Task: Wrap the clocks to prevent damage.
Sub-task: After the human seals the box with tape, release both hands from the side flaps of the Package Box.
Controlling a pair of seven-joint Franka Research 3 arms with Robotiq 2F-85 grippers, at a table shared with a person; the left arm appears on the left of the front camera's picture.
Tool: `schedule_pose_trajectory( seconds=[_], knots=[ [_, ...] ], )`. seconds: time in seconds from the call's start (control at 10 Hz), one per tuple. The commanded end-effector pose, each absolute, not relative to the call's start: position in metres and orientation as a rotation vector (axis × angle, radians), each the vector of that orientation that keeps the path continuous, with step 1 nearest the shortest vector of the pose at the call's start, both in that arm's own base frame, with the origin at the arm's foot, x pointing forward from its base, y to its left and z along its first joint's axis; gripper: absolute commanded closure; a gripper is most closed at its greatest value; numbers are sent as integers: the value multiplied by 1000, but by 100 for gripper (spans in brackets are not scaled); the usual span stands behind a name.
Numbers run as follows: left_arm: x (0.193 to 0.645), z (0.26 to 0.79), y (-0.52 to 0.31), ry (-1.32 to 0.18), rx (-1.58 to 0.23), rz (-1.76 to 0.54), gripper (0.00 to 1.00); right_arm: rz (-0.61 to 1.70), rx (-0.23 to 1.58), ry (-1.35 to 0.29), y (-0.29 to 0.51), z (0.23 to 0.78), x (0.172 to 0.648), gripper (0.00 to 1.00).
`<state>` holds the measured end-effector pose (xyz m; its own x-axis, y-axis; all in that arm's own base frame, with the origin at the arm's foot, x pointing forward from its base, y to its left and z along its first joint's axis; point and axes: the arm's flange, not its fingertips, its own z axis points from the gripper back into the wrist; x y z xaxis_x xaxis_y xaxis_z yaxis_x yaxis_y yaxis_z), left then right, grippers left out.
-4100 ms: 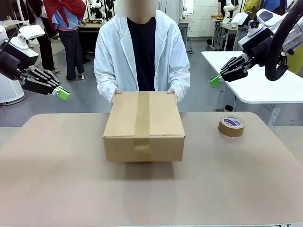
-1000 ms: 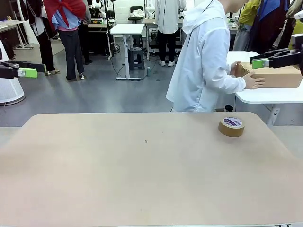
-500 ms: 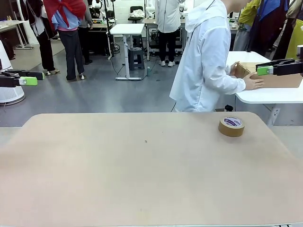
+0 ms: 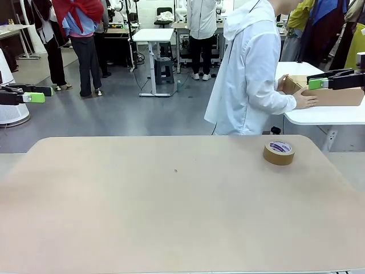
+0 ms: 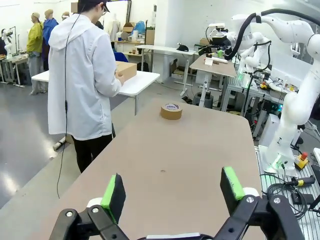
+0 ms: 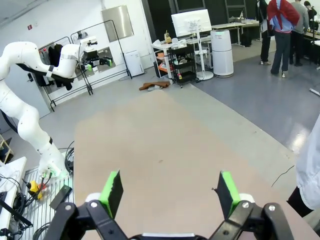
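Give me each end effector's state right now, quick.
Left end effector: open, holding nothing.
Right end effector: open, holding nothing.

brown cardboard box [image 4: 336,95], resting on white side table [image 4: 319,117]; person's hand [image 4: 305,101] against its end

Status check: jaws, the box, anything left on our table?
Left gripper and right gripper: jaws open, empty, raised off the table. Cardboard box on the white side table, person's hands on it. Tape roll on our table.
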<state>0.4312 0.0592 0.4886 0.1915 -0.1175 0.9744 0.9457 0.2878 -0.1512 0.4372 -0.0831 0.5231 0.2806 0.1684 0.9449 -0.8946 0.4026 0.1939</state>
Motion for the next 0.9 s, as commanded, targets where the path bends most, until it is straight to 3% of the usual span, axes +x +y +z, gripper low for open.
schedule_pose_trajectory(
  seconds=[0.0, 0.8],
  knots=[
    [430, 492, 59, -1110, -979, -946, 0, 851, 881, -1041, -83, 524, 436, 0],
    [430, 492, 59, -1110, -979, -946, 0, 851, 881, -1041, -83, 524, 436, 0]
  ],
)
